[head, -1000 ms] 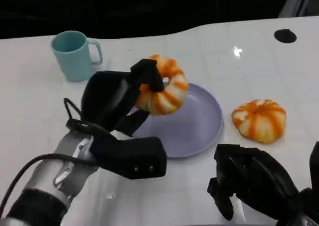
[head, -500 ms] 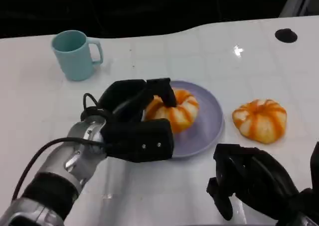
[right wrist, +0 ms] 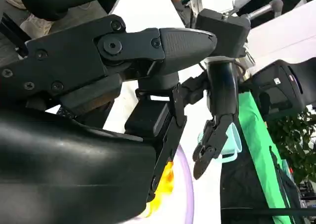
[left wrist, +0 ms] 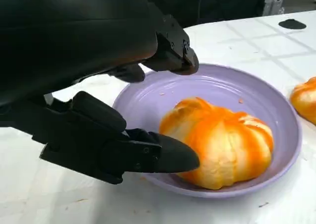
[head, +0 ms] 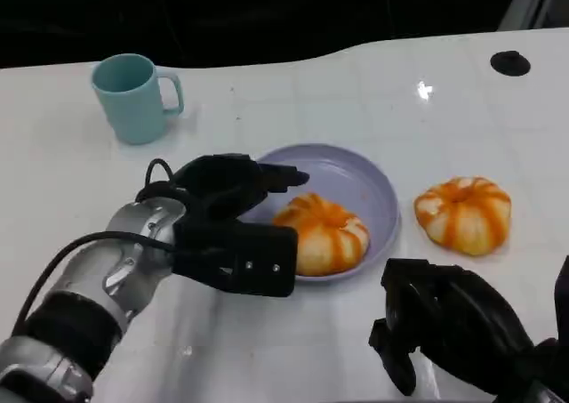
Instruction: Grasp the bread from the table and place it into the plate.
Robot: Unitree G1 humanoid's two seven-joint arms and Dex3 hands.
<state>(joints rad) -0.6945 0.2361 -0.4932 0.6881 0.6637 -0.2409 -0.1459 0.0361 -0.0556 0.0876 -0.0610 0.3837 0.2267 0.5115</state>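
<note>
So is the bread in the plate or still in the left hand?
In the plate: the bread rests on it, and the left hand has its fingers spread apart beside it.

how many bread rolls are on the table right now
2. One bread roll lies in the purple plate, beside the left hand. The other roll sits on the table right of the plate, beyond the right hand.

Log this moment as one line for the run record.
orange-striped round bread: in lavender round plate | left hand: fingers apart, beside bread | right hand: idle | second bread: on table
</note>
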